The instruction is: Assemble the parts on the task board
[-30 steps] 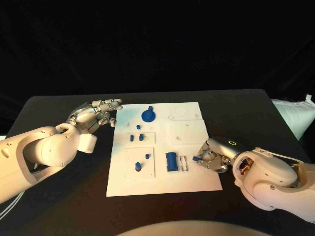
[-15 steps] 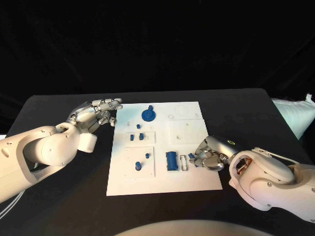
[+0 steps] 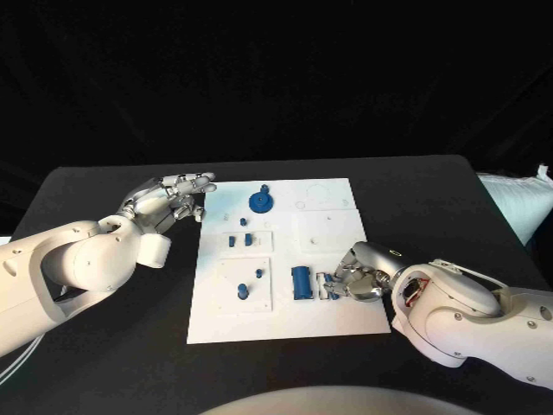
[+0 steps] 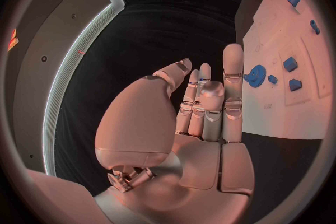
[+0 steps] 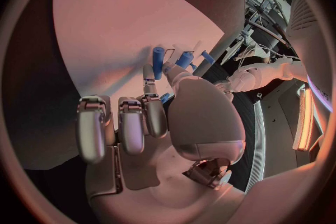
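The right hand point(image 3: 355, 281) lies over the near right part of the task board point(image 3: 333, 324), fingers curled down beside the blue cylinder point(image 3: 301, 282); the head view leaves its fingertips hidden under the knuckles, so from there a grip cannot be judged; the right wrist view shows the curled fingers point(image 5: 133, 123) close above the white plate with a small blue part point(image 5: 167, 98) just at the thumb, though whether it is pinched cannot be told; the same view shows the blue cylinder point(image 5: 158, 61) just beyond the fingertips, its long axis running away from the hand. In the head view that cylinder lies flat, its long axis pointing from the near edge of the board toward the far edge, immediately beside the right hand on the side toward the left hand. The left hand point(image 3: 167, 201) hovers at the far corner of the board, holding nothing; the left wrist view shows one finger bent toward the palm and the others roughly straight, with the round blue disc point(image 4: 255, 75) just past the fingertips and two small blue blocks point(image 4: 290, 64) farther along the board.
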Robot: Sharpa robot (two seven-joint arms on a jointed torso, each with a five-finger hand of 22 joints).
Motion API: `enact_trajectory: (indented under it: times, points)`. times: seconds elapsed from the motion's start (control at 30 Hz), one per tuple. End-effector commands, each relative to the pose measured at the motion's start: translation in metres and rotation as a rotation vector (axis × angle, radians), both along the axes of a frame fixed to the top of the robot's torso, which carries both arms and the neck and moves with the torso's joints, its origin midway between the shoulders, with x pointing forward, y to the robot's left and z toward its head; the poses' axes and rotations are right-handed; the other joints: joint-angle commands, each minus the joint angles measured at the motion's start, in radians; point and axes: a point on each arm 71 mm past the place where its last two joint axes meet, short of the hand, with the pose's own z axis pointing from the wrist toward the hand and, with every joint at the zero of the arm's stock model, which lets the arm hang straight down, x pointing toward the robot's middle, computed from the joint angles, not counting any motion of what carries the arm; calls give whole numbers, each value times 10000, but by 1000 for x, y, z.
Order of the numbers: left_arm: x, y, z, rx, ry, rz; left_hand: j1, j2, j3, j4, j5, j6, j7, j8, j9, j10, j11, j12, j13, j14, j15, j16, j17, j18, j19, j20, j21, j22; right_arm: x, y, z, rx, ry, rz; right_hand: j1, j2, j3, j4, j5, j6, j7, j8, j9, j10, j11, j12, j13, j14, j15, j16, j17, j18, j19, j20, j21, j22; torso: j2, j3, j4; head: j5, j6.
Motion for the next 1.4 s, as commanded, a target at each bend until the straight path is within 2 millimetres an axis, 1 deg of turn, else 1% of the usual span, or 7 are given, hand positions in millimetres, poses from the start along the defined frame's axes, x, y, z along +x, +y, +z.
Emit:
enact_trajectory:
  times: [0.03,0.43,0.73,0.97,1.17,1.27,1.4]
  points:
    - [-1,-3,1,-103,-67,-215,-11,96,-35,4,68,-84,-10,22,-1,-60,-9,67,16,-68,17,-49,-9,148,-67,33,-59,-9,-1,3,-3,-6,322,39,-83,30,-78,-2,45,63,-7,40,6,716,-63,41,1948,1021,-77,35,2531,-182,752,-77,17,1981,2,6,4,31,-6]
    - [-1,-3,1,-101,-65,-214,-11,96,-35,4,68,-84,-10,22,-1,-60,-9,67,16,-68,17,-49,-9,148,-67,33,-59,-9,0,10,-2,157,195,130,-82,28,-102,-3,76,62,-11,43,17,720,-68,55,1955,1023,-81,40,2539,-182,752,-81,17,1982,6,6,-2,47,-19]
    - [-1,-2,1,-95,-57,-213,-11,96,-35,4,68,-84,-10,22,-1,-60,-9,67,16,-68,17,-49,-9,148,-67,33,-59,-9,0,11,-1,215,127,122,-115,123,-206,59,265,100,-41,86,91,729,-92,68,1966,1026,-102,50,2556,-186,758,-103,30,1997,-2,7,4,78,-39]
    - [-1,-2,1,-93,-51,-214,-11,96,-35,4,68,-84,-10,22,-1,-60,-9,67,16,-68,17,-49,-9,148,-67,33,-59,-9,-1,12,1,288,61,123,-105,145,-223,62,306,115,-54,101,111,734,-101,85,1974,1027,-108,52,2558,-189,764,-109,42,2009,-1,16,-6,90,-32]
    - [-1,-2,1,-100,-46,-236,-11,96,-35,4,68,-84,-10,22,-1,-60,-9,67,16,-68,17,-49,-9,148,-67,33,-59,-9,-1,14,2,367,195,137,-117,151,-270,77,328,144,-66,128,145,724,-114,20,1948,1027,-119,54,2562,-192,768,-117,50,2018,-1,5,1,82,-34]
    - [-1,-3,1,-103,-41,-248,-13,93,-44,-3,70,-95,-3,26,-1,-84,-2,89,17,-84,22,-56,-38,150,-76,36,-75,-20,0,14,2,282,347,195,-189,165,-349,139,327,144,-65,140,178,723,-116,0,1942,1025,-124,48,2553,-189,764,-126,42,2010,1,3,13,89,-32]
    - [-1,-3,1,-107,-39,-257,-13,93,-44,-3,70,-95,-3,26,-1,-84,-2,89,17,-84,22,-56,-38,150,-76,36,-75,-20,1,13,0,131,486,244,-319,200,-467,255,316,141,-66,155,223,721,-116,-34,1930,1025,-126,47,2551,-190,765,-132,42,2012,-2,-5,6,94,-33]
